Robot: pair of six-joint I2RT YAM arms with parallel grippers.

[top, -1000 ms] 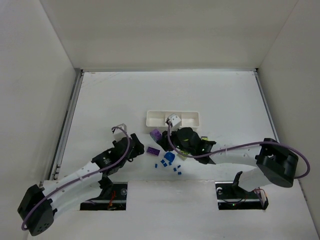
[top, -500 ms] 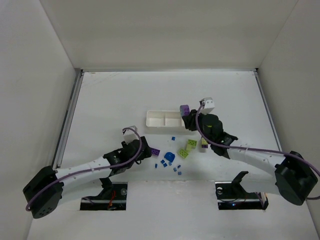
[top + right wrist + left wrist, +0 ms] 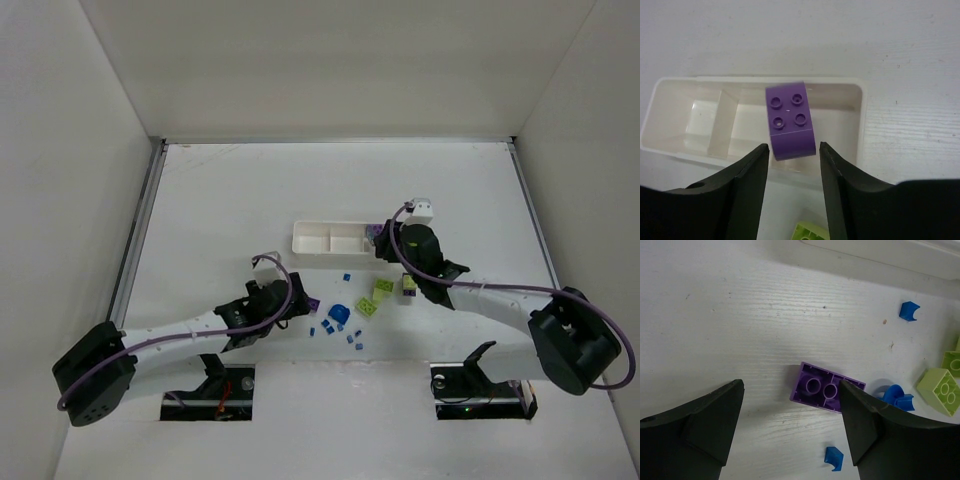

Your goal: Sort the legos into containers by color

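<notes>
The white tray [image 3: 325, 238] has three compartments. My right gripper [image 3: 380, 243] hovers over its right end, jaws open. A purple brick [image 3: 790, 120] sits studs-up in or just above the right compartment, just beyond the fingertips [image 3: 760, 155], with a small gap on each side; the other two compartments [image 3: 695, 112] look empty. My left gripper [image 3: 791, 387] is open low over the table, with a flat purple brick [image 3: 826, 387] lying upside down just ahead between its jaws. This brick [image 3: 311, 303] is also in the top view.
A round blue piece [image 3: 339, 313] and several tiny blue bits [image 3: 352, 338] lie right of the left gripper [image 3: 293, 306]. Three lime green bricks [image 3: 383, 288] lie below the tray's right end. The tray's rim [image 3: 861, 107] lies under the right gripper.
My right gripper came down over the tray's right compartment and opened, letting go of the purple brick. My left gripper moved right, up to the flat purple brick.
</notes>
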